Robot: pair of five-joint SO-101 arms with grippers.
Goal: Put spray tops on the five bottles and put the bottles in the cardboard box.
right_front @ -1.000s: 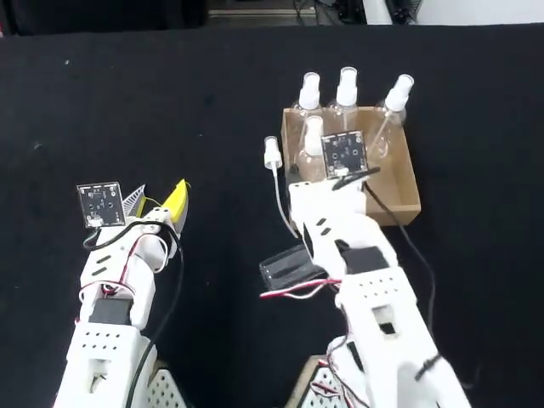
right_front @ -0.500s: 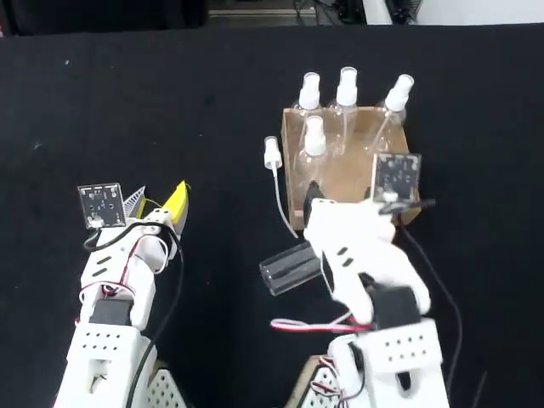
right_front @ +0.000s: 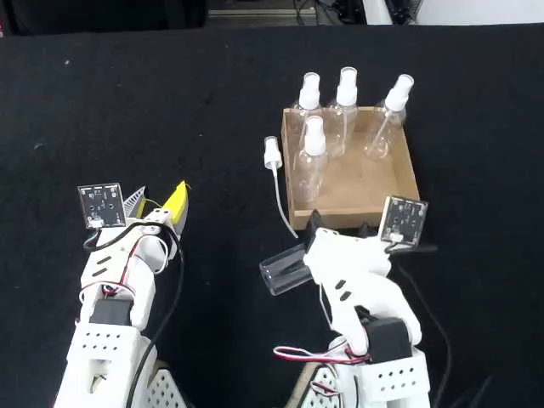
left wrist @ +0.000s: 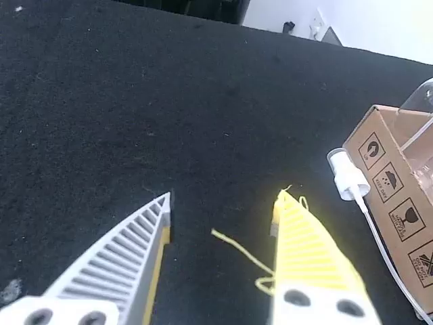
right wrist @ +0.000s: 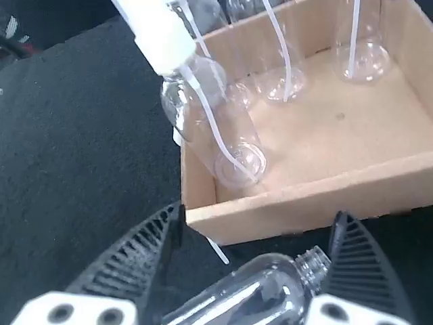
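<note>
The cardboard box point(right_front: 399, 204) holds several clear bottles with white spray tops; the nearest one point(right_front: 312, 153) stands at its left wall and shows as a capped bottle point(right wrist: 210, 122) in the right wrist view. An uncapped bottle point(right_front: 285, 270) lies on its side on the black table, just short of the box; its open neck point(right wrist: 312, 260) shows below my right gripper point(right wrist: 257, 215). That right gripper point(right_front: 340, 228) hangs open at the box's near wall, holding nothing. A loose spray top point(right_front: 272, 153) with its long tube lies left of the box. My left gripper point(right_front: 157, 200) is open and empty.
The box wall point(right wrist: 304, 196) stands right in front of the right gripper's fingers. From the left wrist view the loose spray top point(left wrist: 346, 177) lies beside the box corner point(left wrist: 399, 196), ahead of the left gripper point(left wrist: 223, 200). Black cloth covers the table.
My right arm has drawn back out of the box toward the near edge, leaving the capped bottle standing at the left wall. The left arm has not moved.
</note>
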